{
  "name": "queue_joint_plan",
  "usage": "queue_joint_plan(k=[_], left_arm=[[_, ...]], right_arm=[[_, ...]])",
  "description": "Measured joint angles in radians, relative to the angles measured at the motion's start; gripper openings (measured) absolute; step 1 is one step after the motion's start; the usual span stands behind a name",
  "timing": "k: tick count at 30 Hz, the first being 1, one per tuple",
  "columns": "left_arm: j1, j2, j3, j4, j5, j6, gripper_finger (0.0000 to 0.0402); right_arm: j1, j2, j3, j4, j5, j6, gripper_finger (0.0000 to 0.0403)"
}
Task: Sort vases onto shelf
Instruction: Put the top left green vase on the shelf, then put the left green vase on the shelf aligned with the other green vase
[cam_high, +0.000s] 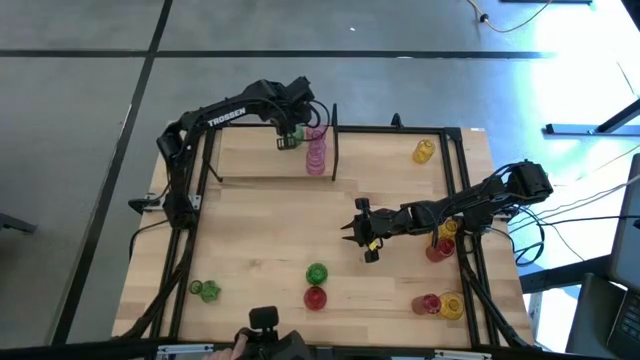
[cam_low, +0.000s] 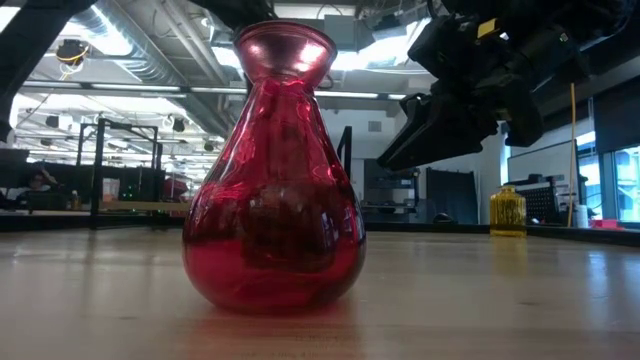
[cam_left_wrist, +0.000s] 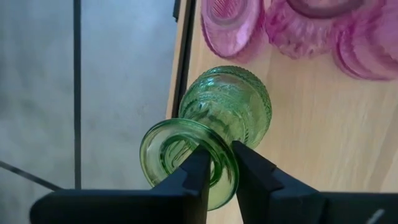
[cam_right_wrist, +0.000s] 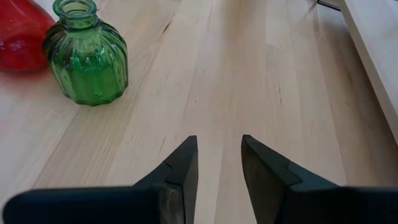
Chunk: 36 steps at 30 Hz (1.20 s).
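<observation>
Where pink vases (cam_left_wrist: 292, 28) crowd: green vase (cam_left_wrist: 233, 106).

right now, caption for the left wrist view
Left gripper fingers pinch a green vase by its rim beside pink vases on the shelf.

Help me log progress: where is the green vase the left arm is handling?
In the high view the green vase sits on the shelf at the table's far side, beside the pink vases, its rim clamped in the left gripper.

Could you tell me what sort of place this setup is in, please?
Probably an industrial lab or workshop: exposed ceiling ducts and strip lights, a grey concrete floor, and cables trailing beside the wooden table.
</observation>
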Motion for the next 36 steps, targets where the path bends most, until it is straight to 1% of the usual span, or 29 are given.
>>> queue_joint_plan(k=[14,24,30,36], left_arm=[[-0.001,0.000,0.000,0.037,0.021,-0.004,0.0118],[-0.014,-0.007,0.004,0.038,0.011,-0.021,0.0126],[-0.031,-0.009,0.075,-0.022,0.015,-0.032,0.0126],[-0.058,-0.010,0.178,-0.134,0.008,-0.068,0.0126]], right_arm=[[0.000,0.000,0.000,-0.006,0.000,0.000,0.0108],[0.000,0.000,0.000,-0.006,0.000,0.000,0.0108],[0.000,0.000,0.000,-0.005,0.000,0.000,0.0108],[0.000,0.000,0.000,-0.005,0.000,0.003,0.0108]])
